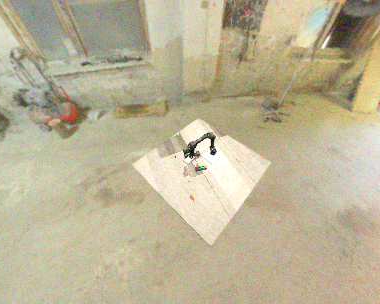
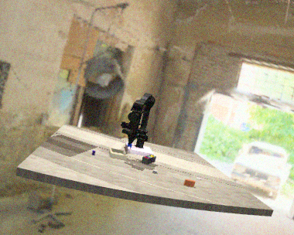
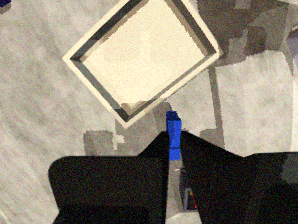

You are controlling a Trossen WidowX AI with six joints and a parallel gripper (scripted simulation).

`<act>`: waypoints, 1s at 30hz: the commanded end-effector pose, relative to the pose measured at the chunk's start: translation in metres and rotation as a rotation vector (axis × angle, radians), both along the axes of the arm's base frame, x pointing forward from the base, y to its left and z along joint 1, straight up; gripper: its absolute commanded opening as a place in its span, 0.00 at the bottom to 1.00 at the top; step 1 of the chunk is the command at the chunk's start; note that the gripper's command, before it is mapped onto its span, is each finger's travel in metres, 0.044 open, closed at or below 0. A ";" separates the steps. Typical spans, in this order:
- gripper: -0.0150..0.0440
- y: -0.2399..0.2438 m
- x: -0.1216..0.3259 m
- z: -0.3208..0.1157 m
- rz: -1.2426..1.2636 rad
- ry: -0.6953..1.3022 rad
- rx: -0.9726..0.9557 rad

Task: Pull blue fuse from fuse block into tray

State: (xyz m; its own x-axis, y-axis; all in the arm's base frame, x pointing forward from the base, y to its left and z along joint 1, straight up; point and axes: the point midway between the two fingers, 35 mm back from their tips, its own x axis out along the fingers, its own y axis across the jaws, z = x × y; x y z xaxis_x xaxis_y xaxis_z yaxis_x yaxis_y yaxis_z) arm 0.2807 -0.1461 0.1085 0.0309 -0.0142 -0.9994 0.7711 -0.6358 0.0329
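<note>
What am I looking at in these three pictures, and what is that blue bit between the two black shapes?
The black machine is a small robot arm standing on a pale wooden board. One picture looks down from high overhead, one looks from the side, and the third comes from a camera mounted on the arm's wrist, looking past its hand. The two black shapes there are the hand's fingers, closed on a small blue fuse. Just beyond the fuse lies a shallow cream tray with nothing visible inside; the fuse is near its rim, not yet over its middle. In the side view you can also see the dark fuse block beside the tray, a small orange block and a tiny blue piece on the board.
</note>
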 end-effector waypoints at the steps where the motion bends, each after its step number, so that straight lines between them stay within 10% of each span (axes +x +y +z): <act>1: 0.25 -0.024 -0.005 0.000 0.005 0.000 0.002; 30: 0.25 -0.061 -0.016 -0.029 0.005 0.001 -0.002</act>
